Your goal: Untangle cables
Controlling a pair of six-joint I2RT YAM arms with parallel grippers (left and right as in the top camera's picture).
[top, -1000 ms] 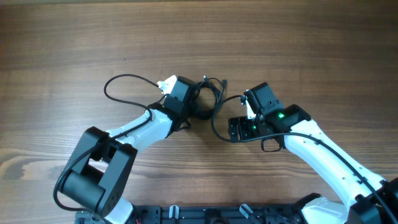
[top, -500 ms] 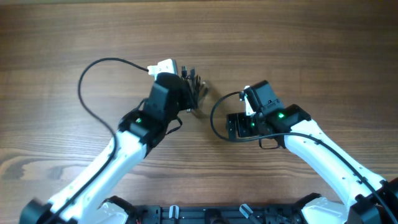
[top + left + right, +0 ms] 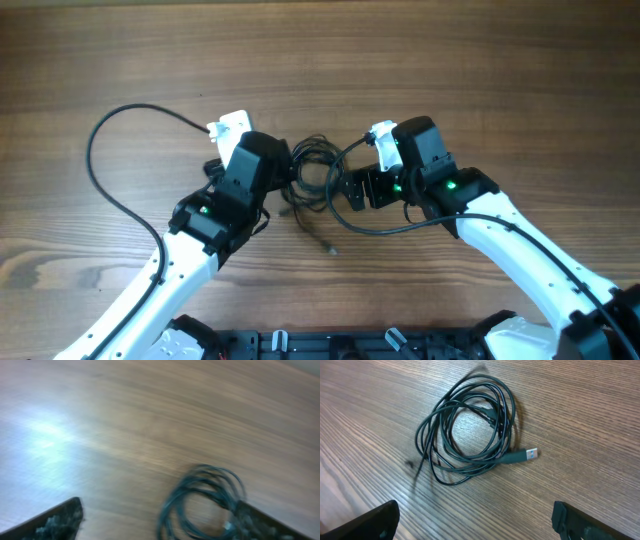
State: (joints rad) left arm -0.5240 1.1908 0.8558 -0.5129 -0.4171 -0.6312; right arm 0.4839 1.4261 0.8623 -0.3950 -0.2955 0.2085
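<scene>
The cables [image 3: 312,172] lie as a small coil of thin black wire on the wooden table [image 3: 450,60], between my two grippers. One loose end [image 3: 334,250] trails toward the front. My left gripper [image 3: 287,176] stands open just left of the coil. Its wrist view is blurred: the coil [image 3: 200,500] lies on the table ahead, close by the right finger [image 3: 270,525]. My right gripper [image 3: 352,188] is open just right of the coil. Its wrist view shows the coil [image 3: 470,430] and a silvery plug [image 3: 532,453] ahead, with nothing between the fingers [image 3: 370,522].
The left arm's thicker black cord [image 3: 100,170] arcs wide over the table to the left. The right arm's own cord [image 3: 385,228] loops under its wrist. A black rail [image 3: 330,345] runs along the front edge.
My left gripper has opened and let go of the coil, which now lies on the table. The left arm drew back leftward. The right gripper has moved left, up to the coil.
</scene>
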